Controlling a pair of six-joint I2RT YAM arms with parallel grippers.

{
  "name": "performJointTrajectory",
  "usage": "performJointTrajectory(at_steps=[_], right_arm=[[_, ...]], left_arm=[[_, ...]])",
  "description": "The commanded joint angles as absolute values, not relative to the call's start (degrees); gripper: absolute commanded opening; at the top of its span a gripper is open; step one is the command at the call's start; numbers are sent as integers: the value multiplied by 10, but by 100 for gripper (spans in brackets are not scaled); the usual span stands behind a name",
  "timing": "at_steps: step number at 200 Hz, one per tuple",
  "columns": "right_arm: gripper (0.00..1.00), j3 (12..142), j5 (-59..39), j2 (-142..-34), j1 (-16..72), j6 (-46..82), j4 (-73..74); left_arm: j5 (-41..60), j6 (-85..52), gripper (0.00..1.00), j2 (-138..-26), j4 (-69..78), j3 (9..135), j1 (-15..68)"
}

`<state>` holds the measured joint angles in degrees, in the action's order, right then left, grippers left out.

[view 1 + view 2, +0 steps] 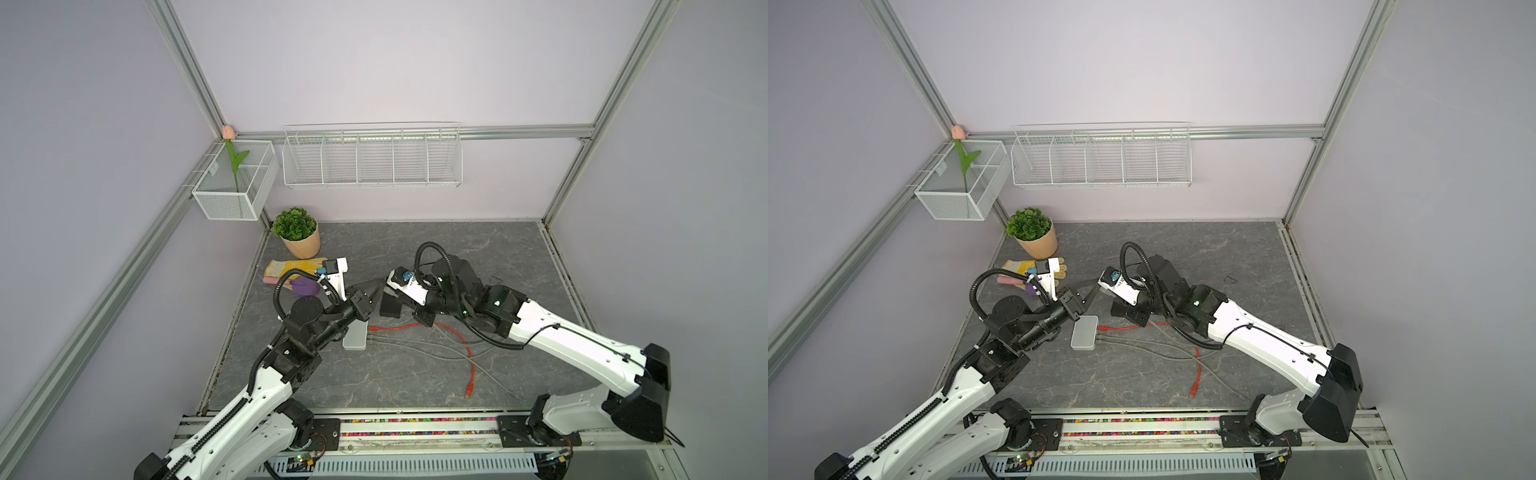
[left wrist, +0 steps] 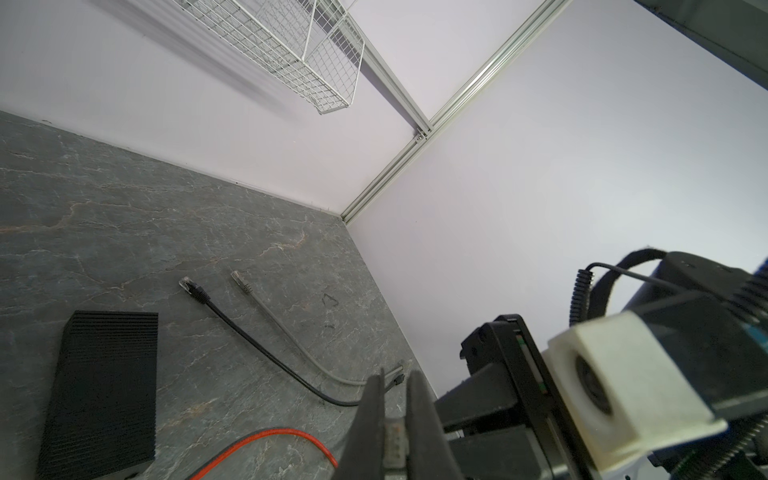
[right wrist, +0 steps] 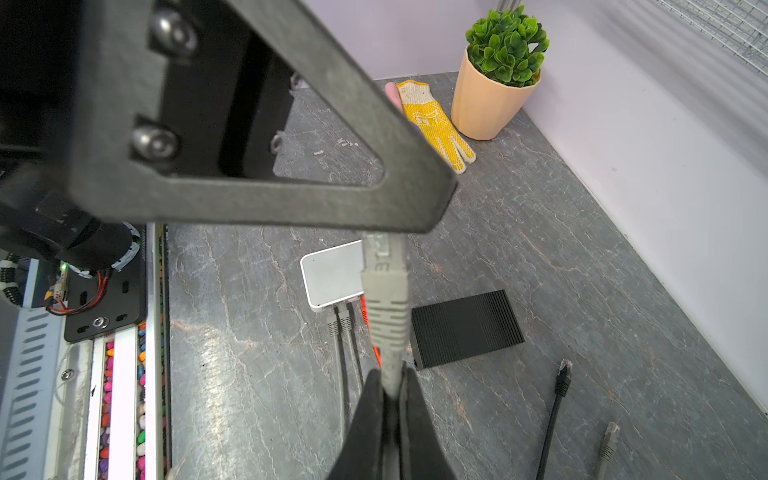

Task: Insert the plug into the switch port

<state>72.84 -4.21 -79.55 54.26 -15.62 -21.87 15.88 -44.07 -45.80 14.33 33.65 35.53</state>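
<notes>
The grey plug (image 3: 384, 291) hangs in the air above the table. My right gripper (image 3: 390, 382) is shut on the cable boot just behind it. The plug's tip disappears behind a finger (image 3: 291, 199) of my left gripper. In the left wrist view the left gripper (image 2: 392, 382) shows a narrow slot with the plug (image 2: 395, 440) filling it. Both grippers meet near the table's middle (image 1: 382, 289) in both top views. The switch (image 1: 355, 336) is a flat white box (image 3: 332, 274) lying below them. Two grey cables and a red one are plugged into its side.
A black finned box (image 3: 465, 328) lies beside the switch. A loose black cable end (image 3: 563, 374) and a loose grey one (image 3: 609, 440) lie past it. The red cable (image 1: 469, 386) trails toward the front. A yellow glove (image 1: 291, 266) and a potted plant (image 1: 297, 232) sit at the back left.
</notes>
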Motion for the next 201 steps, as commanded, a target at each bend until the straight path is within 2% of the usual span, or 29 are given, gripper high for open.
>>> performJointTrajectory(at_steps=[1, 7, 15, 53, 107, 201], right_arm=[[7, 709, -51, -773, 543, -168, -197], [7, 703, -69, -767, 541, -178, -199], [7, 700, -101, -758, 535, -190, -213], [7, 709, -242, -743, 500, -202, -277], [7, 722, -378, -740, 455, -211, -305], [7, 732, -439, -752, 438, -203, -297]], left_arm=[[154, -413, 59, -438, 102, 362, 358], [144, -404, 68, -435, 81, 370, 357], [134, -389, 72, -409, 61, 378, 357], [127, -329, 76, -330, 33, 386, 356], [204, -301, 69, -317, 44, 390, 357], [270, -343, 63, -385, 147, 353, 356]])
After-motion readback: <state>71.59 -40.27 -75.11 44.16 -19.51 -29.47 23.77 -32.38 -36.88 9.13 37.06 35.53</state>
